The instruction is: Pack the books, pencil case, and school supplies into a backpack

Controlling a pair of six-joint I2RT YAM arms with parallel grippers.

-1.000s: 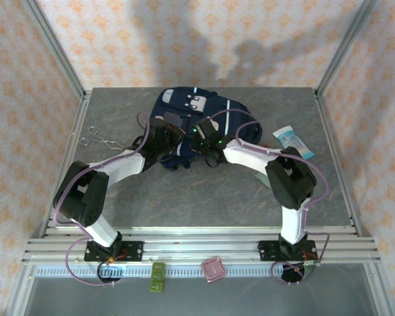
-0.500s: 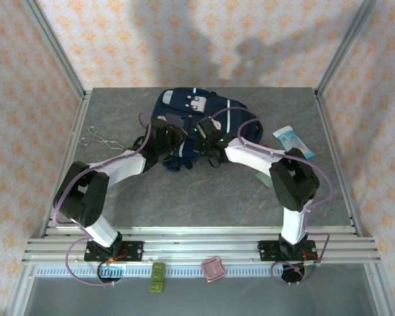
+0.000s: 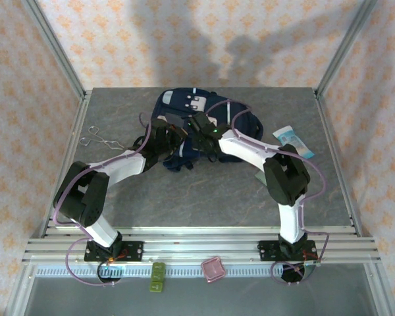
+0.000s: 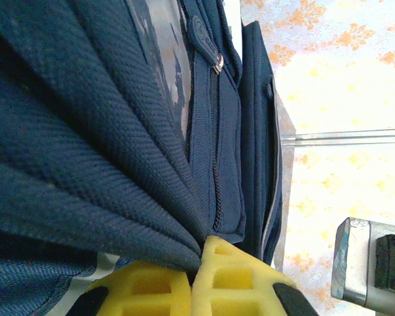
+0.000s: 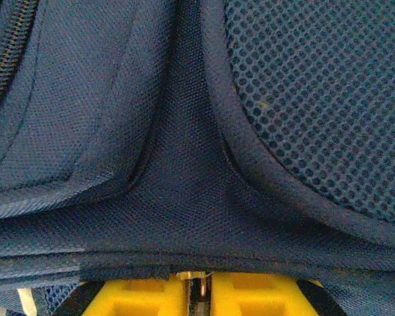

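Pinching of backpack [image 4: 85, 145] cloth by both grippers, at an early stage of packing. The left gripper [image 4: 196, 289] is closed fully, and a thick fold of navy cloth is clamped between its yellow fingers [image 4: 240, 284]. Beside the fold a zip [image 4: 214, 158] is seen, apparently done up. The right gripper [image 5: 196, 291] is closed to a narrow slit, in which a thin pale sliver is caught under a hem of the cloth. Whether that sliver is a zip pull cannot be told.

Seen from above, both grippers are set on the near side of the backpack. It lies at the far middle of the table [image 3: 184, 197], with its grey patch and white strip at the far end. No open mouth can be made out and the inside is hidden, so it cannot be told whether books or case have been put in.

The red piece [image 3: 213, 268] and the green piece [image 3: 158, 277] are seen on the ledge in front of the arm bases, near each other but apart, and well away from the backpack. These supplies are judged as not yet packed. Scissors [image 3: 97, 139] lie left of the backpack and a tube [image 3: 293, 142] lies right of it; neither is called for.

The step in hand is judged to be the opening or spreading of the backpack. Loading is judged to be largely outstanding.
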